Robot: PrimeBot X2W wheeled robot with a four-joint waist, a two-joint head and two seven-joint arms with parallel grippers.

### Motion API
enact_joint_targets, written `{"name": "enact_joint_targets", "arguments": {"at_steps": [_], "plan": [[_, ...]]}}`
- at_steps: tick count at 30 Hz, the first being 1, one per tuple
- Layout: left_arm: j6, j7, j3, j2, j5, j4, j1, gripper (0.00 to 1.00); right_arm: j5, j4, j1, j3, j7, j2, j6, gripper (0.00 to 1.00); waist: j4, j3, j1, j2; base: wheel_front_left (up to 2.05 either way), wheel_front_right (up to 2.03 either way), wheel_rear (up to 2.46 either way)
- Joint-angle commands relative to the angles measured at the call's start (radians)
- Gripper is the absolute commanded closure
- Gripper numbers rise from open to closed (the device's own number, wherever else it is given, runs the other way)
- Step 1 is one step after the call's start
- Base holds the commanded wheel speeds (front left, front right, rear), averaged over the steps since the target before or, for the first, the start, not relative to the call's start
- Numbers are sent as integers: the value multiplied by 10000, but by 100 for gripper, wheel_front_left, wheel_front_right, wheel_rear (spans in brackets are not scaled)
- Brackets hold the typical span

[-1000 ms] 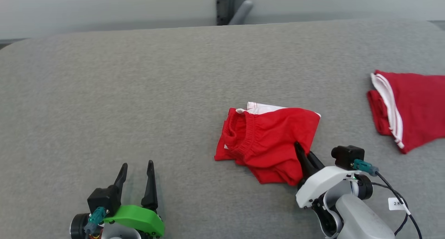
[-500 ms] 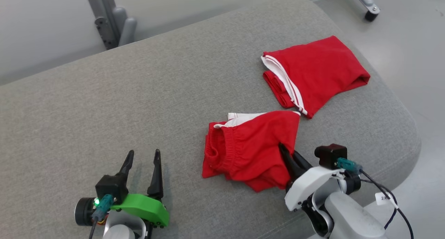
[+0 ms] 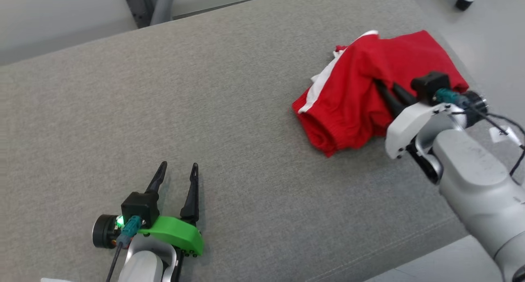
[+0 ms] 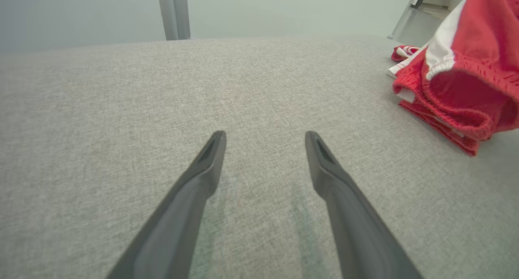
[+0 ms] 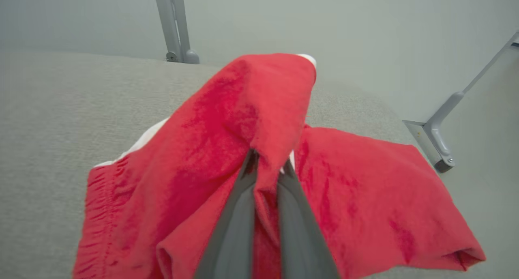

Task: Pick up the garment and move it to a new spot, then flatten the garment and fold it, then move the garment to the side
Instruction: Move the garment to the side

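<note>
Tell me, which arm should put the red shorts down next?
The right one, probably. Its right gripper is shut on the red shorts, while the left gripper sits open, far off across the grey cushion.

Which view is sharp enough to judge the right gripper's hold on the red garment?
Head view: even light, but blurred around the right gripper and the red cloth; right gripper shut on the red garment. Right wrist view: cloth by the fingers soft, red oversaturated. Left wrist view: sharp, faint shadows under the open left gripper.

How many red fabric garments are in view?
2. One red white-trimmed garment hangs pinched in the right gripper; one folded red garment lies on the grey cushion beneath it, partly covered. Others may be hidden.
</note>
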Motion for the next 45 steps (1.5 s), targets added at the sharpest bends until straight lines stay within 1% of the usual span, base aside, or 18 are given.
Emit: {"name": "enact_joint_targets", "arguments": {"at_steps": [1, 4, 6, 11, 12, 13, 16, 17, 18, 19, 21, 24, 26, 28, 32, 38, 45], "plan": [[-3, 4, 13, 65, 77, -25, -240, 0, -156, 482, -525, 60, 46, -414, -8, 100, 1447, 874, 0, 61, 0, 0, 0], [33, 4, 20, 62, 84, -81, -312, 0, -241, 1466, -1065, -178, 49, -1027, -8, 100, 1937, 1032, 0, 61, 0, 0, 0], [51, 4, 22, 60, 118, -130, -325, 0, -304, 2216, -1327, -557, -9, -1457, -8, 100, 2199, 1077, 0, 61, 0, 0, 0], [62, 4, 100, 59, 219, -196, -300, 0, -894, 3830, -1687, -1607, -153, -2256, -11, 100, 2568, 1167, 0, 61, 0, 0, 0], [69, 6, 143, 59, 237, -191, -280, 0, -995, 4049, -1750, -1879, -184, -2404, -12, 60, 2588, 1170, 0, 61, 0, 0, 0], [62, 6, 188, 57, 258, -178, -260, 0, -1139, 4135, -1810, -2194, -196, -2538, -11, 0, 2599, 1171, 0, 61, 0, 0, 0], [62, 4, 338, 57, 296, -101, -150, 0, -1641, 3783, -1665, -3373, -186, -2659, -11, 0, 2551, 1078, 0, 61, 0, 0, 0], [62, 4, 338, 57, 296, -101, -150, 0, -1641, 3783, -1665, -3373, -186, -2659, -11, 0, 2551, 1078, 0, 61, 0, 0, 0], [75, 4, 393, 56, 278, -42, -56, 0, -2183, 3144, -1287, -4265, -189, -2545, -11, 0, 2476, 950, 0, 61, 0, 0, 0], [86, 5, 407, 56, 255, -16, -27, 0, -2425, 2693, -1068, -4762, -190, -2392, -11, 0, 2436, 866, 0, 61, 0, 0, 0], [103, 5, 438, 56, 176, 18, 73, 0, -2955, 1653, -493, -5460, -185, -1744, -9, 0, 2368, 652, 0, 61, 0, 0, 0], [184, 5, 484, 60, 92, 30, 206, 0, -3478, -39, 433, -6045, -185, -813, -11, 0, 2308, 273, 0, 61, 0, 0, 0], [253, 5, 543, 56, 68, 14, 272, 0, -3611, -1009, 1151, -6068, -186, -170, -11, 0, 2306, 10, 0, 61, 0, 0, 0], [318, 6, 644, 60, 9, 12, 401, 0, -3614, -1820, 1823, -5866, -184, 356, -11, 0, 2333, -234, 0, 61, 0, 0, 0], [404, 5, 824, 56, -29, -4, 650, 0, -3332, -2806, 3056, -5370, -185, 1159, -11, 0, 2498, -684, 0, 61, 0, 0, 0], [520, 5, 1099, 56, -141, -109, 1105, 0, -3069, -3268, 4683, -5094, -187, 1832, -11, 0, 2865, -1223, 0, 61, 0, 0, 0], [509, 5, 1390, 56, -142, -112, 1601, 0, -2734, -3404, 5758, -4674, -188, 2118, -9, 0, 3129, -1631, 0, 61, 0, 0, 0]]}}
